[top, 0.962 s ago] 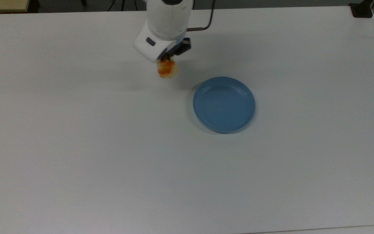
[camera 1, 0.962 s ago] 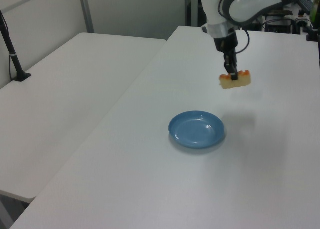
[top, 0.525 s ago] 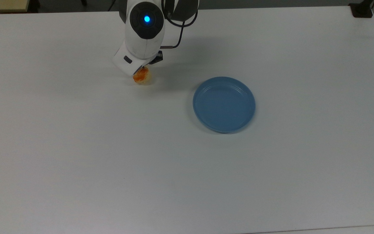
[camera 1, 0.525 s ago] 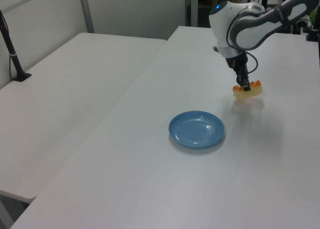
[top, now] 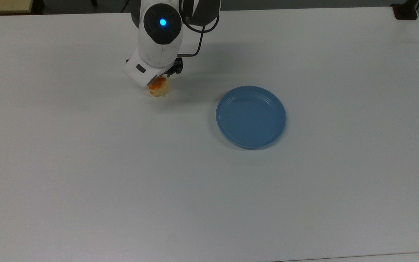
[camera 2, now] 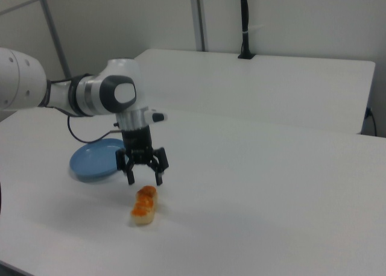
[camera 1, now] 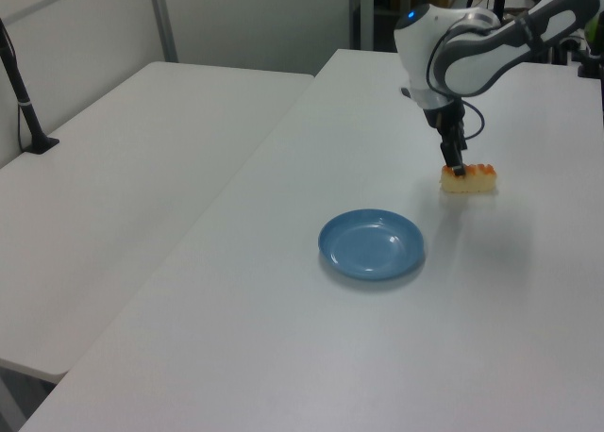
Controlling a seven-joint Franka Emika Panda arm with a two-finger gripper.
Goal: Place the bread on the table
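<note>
The bread (camera 2: 145,205), a pale-tan loaf with orange bumps, lies flat on the white table (camera 2: 271,197). My gripper (camera 2: 145,178) hangs just above one end of it, open, with its fingers apart and nothing between them. In the top view the bread (top: 159,87) pokes out from under the arm's white wrist, to the left of the blue plate (top: 251,116). In the left view the gripper (camera 1: 457,169) stands over the left end of the bread (camera 1: 470,178), beyond the plate (camera 1: 371,245).
The blue plate (camera 2: 93,160) has nothing in it. A second white table (camera 1: 142,149) adjoins on the left view's left, with a black clamped post (camera 1: 24,97). A black object (top: 406,11) sits at the top view's top right corner.
The arm carried the bread toward the top view's left and down; the loaf went from hanging tilted in the shut gripper to lying flat on the table, and the fingers have come open.
</note>
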